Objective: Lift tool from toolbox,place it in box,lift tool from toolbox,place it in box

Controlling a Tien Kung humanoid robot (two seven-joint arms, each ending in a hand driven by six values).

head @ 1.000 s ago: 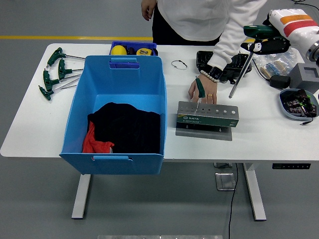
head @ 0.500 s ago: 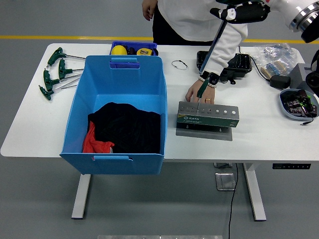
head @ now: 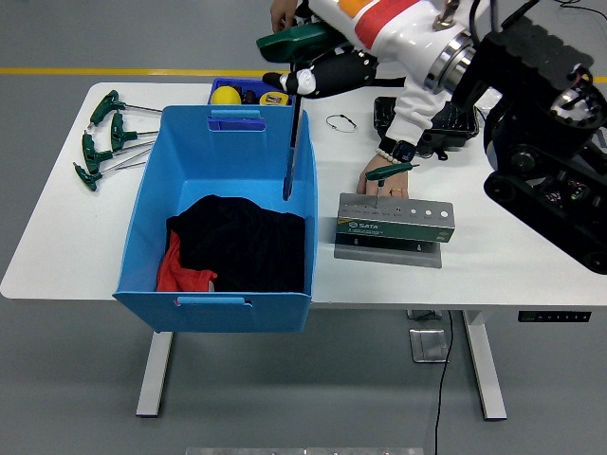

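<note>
My right hand reaches in from the right, high over the table, and is shut on a green T-handle tool. The tool's long shaft hangs down with its tip over the right inner side of the blue box. The grey tool rack stands on the table to the right of the box. One green-handled tool stays at its left end. A person's hand rests behind the rack, by that tool. The left hand is out of view.
The blue box holds black cloth and red cloth. Several green T-handle wrenches lie at the table's far left. A small blue tray and a black case sit at the back. My bulky right arm covers the table's right side.
My right arm has swung left from the upper right, carrying the green T-handle tool from behind the rack to over the blue box. The person's hand stays by the rack.
</note>
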